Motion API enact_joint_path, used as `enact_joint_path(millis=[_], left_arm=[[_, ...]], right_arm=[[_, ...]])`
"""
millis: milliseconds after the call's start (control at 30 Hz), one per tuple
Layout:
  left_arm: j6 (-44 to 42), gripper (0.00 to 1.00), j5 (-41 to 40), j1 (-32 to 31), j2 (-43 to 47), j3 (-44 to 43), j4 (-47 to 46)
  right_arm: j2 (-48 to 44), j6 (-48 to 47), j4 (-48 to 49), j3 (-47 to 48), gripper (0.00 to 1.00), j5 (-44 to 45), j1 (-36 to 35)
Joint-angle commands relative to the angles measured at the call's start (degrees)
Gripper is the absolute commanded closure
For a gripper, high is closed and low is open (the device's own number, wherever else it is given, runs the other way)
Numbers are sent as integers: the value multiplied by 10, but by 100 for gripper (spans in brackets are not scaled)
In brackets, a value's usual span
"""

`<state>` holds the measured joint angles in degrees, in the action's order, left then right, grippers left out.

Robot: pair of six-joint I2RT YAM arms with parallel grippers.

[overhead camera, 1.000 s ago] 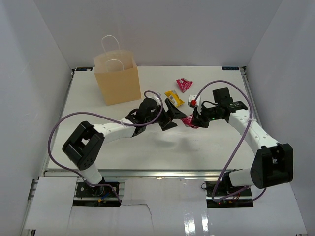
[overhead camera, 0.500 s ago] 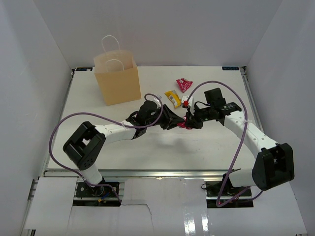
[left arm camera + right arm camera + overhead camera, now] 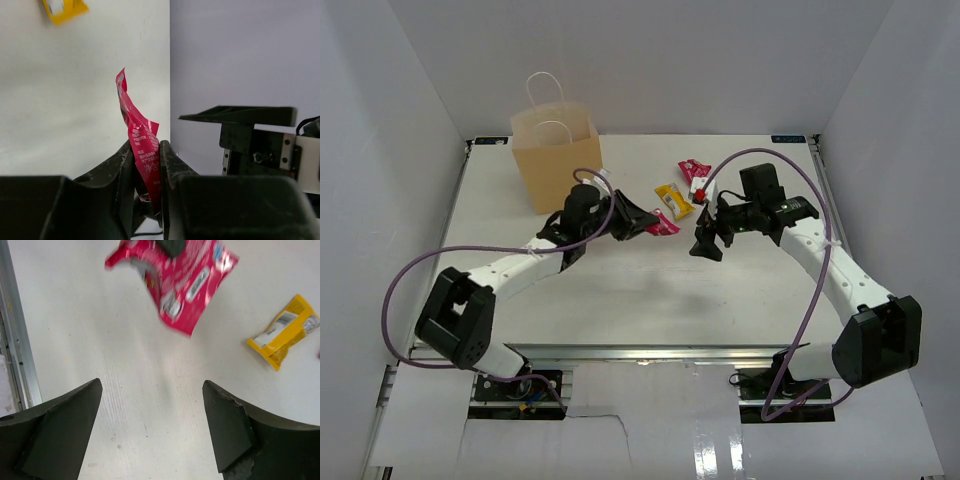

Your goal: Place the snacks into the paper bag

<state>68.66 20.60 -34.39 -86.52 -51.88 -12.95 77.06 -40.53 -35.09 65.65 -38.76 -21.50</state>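
Observation:
My left gripper (image 3: 644,220) is shut on a magenta snack packet (image 3: 664,224) and holds it above the table, to the right of the tan paper bag (image 3: 558,170). In the left wrist view the packet (image 3: 134,117) stands upright, pinched between the fingers of that gripper (image 3: 146,146). My right gripper (image 3: 708,242) hangs open and empty a short way to the right. From the right wrist view the packet (image 3: 186,276) shows ahead of the open right gripper (image 3: 151,386). A yellow snack (image 3: 673,198) and a red-pink snack (image 3: 692,172) lie on the table behind.
The paper bag stands upright at the back left with its white loop handles (image 3: 546,88) up. White walls close in the table (image 3: 620,290) on three sides. A metal rail (image 3: 15,340) runs along the table edge. The yellow snack (image 3: 285,330) lies left of my right gripper.
The magenta packet passed from my right gripper to my left. The right jaws opened and rose a little. The left arm swung left toward the bag with the packet.

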Motion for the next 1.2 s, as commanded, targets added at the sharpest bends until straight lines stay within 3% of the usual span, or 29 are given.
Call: enact_joint_path(millis=[0,33,167,300,433,567,800,867,900,1167], left_arm=[[-137,96,-4,48,70,-80,125],[-200,96,-4,62,72,-139,158],[-321,96,-40,97,72,-276,266],[-364,95,-43,169,51,-379,325],[-288,94,-6,296,13,-431,337],[-196,92,27,361,-36,-457,325],[-125,84,57,394,-90,-488,323],[-115,75,55,399,-93,-488,323],[-111,66,55,404,-95,-487,323],[-113,32,59,412,-91,-521,321]], right_arm=[[-14,1,-13,49,13,-16,13],[-10,5,-13,58,12,-24,15],[7,29,-2,63,12,-28,20],[21,47,20,60,12,-20,20],[34,98,66,55,11,25,20],[50,164,112,64,12,76,20],[85,301,209,67,8,216,20],[94,351,240,65,1,240,19],[111,369,246,68,4,247,19],[257,460,235,143,5,230,14]])
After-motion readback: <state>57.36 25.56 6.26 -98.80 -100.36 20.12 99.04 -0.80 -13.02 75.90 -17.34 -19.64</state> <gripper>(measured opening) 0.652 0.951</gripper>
